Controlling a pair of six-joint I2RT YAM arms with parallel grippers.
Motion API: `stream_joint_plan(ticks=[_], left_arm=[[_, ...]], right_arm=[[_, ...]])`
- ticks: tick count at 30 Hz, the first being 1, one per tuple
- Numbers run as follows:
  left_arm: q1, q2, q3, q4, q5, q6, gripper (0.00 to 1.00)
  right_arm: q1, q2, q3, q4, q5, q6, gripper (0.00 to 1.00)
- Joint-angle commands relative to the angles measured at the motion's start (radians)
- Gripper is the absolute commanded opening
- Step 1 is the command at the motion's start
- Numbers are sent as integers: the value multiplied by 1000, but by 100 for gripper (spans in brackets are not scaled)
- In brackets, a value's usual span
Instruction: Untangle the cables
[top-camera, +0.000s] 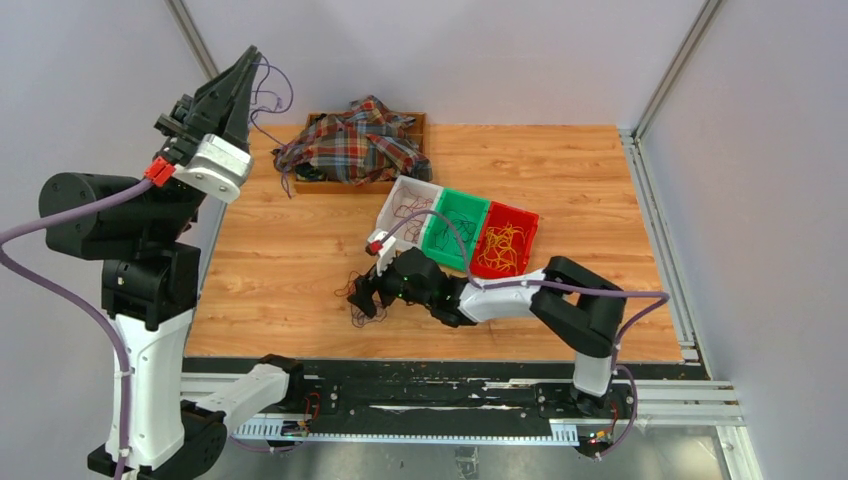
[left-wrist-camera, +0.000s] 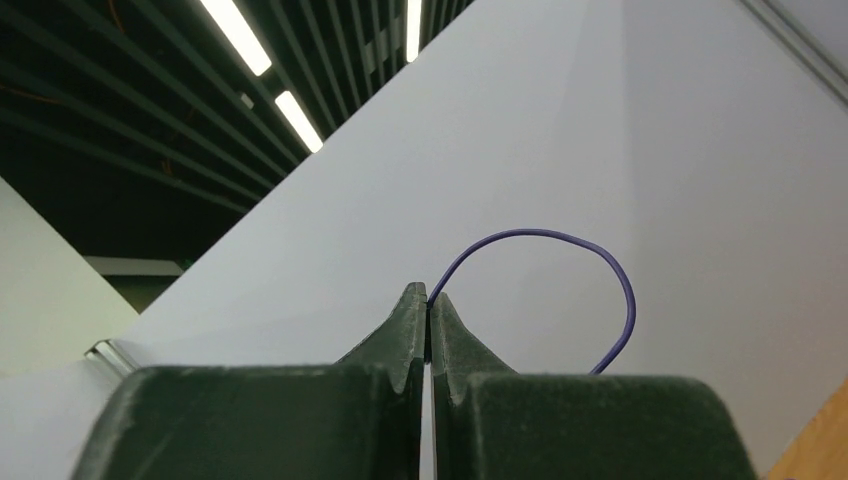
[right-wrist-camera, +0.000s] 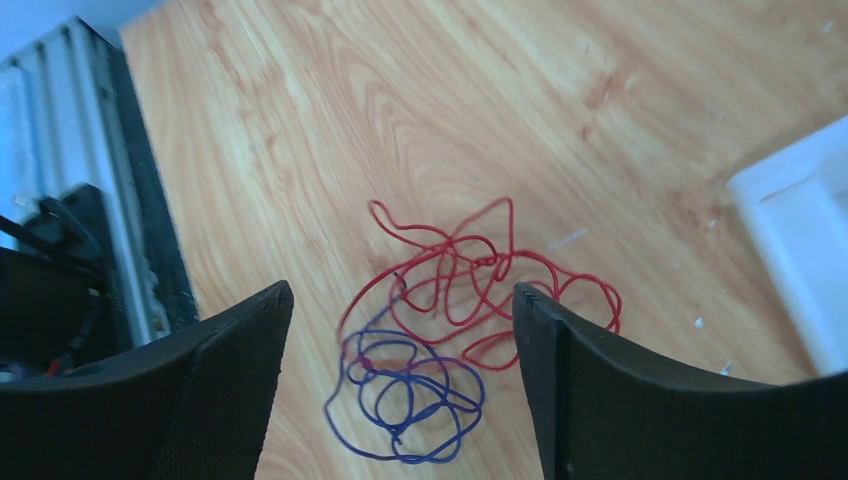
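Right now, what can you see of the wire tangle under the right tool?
The tangle is a loose bunch of hair-thin wire loops. The red ones are spread wide, and a tighter blue-purple knot sits at the end nearer the camera, with the two colours crossing where they meet. It lies flat on the wooden table, apart from the white bin. The open right tool hangs over it, one finger on each side; no contact shows.

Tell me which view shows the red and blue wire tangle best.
Right wrist view: the red and blue wire tangle lies sharp, framed by the open right gripper. Top external shows it only as a small dark clump by that gripper. Left wrist shows none of it, just a purple wire in the shut left gripper.
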Motion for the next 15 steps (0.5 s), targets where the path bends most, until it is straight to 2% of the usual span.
stream_joint_plan(ticks=[1,8,15], left_arm=[[-4,-23,-65,-42,35,8,0],[-4,-49,-177,-128,86,37,0],[-17,-49,-246,-156,128,1,0]], right_arm=[[12,-145,23,-29,7,-25,81],[12,-291,55,-124,-4,-42,83],[2,-429,-18,-127,94,-68,83]])
